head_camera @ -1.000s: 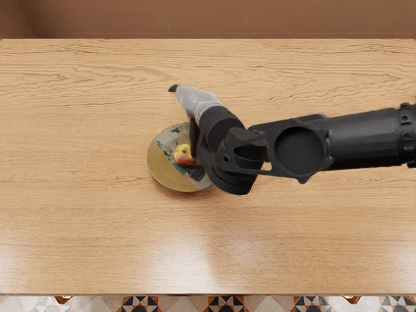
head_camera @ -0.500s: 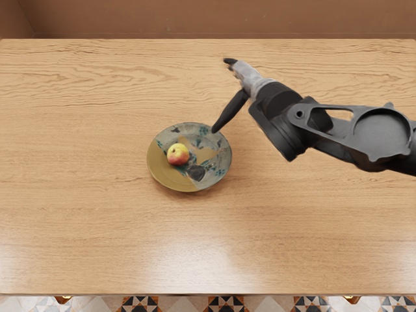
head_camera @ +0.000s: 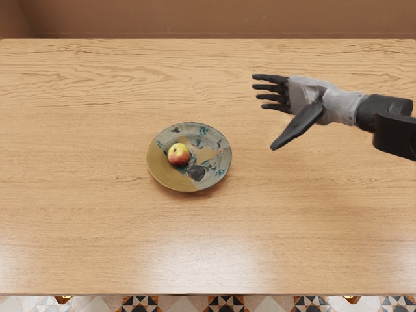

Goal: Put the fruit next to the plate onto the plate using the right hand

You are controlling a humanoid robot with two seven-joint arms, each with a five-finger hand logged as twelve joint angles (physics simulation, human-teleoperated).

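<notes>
— Where is the fruit [head_camera: 178, 154]?
— It lies on the plate [head_camera: 160, 175], a bit left of its middle, on the wooden table [head_camera: 97, 227].
— And the right hand [head_camera: 300, 99]?
— It is well apart from the plate, off to the right above the table. Its fingers [head_camera: 270, 88] are spread, the thumb points down-left, and it holds nothing.

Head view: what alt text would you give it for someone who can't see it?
A small red-and-yellow fruit sits on a patterned plate in the middle of a wooden table. The robot's right hand hovers apart from the plate, toward the picture's right, with fingers spread and holding nothing.
</notes>
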